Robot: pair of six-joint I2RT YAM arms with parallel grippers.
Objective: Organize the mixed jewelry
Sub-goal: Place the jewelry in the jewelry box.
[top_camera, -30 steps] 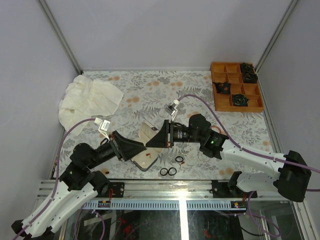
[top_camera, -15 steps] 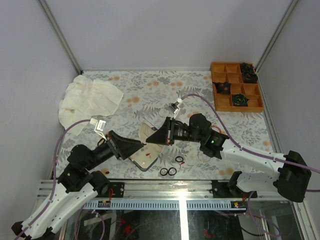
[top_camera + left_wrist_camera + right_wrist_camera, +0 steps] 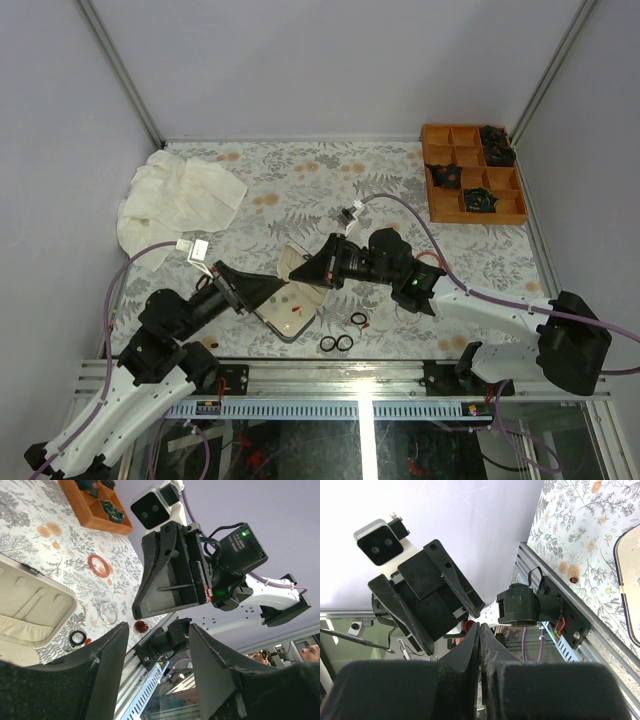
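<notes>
Several black rings (image 3: 336, 343) lie on the counter (image 3: 300, 190) at 4 o'clock from the open case (image 3: 278, 312). They seem light, stiff and slippery; better pinch one across its band. Left gripper (image 3: 280, 287) is spread, right gripper (image 3: 480, 630) pressed together, both empty.

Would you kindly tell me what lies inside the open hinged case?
Tiny red bits lie on the case's cream lining; the left end effector and right end effector cover its middle, hiding anything there.
</notes>
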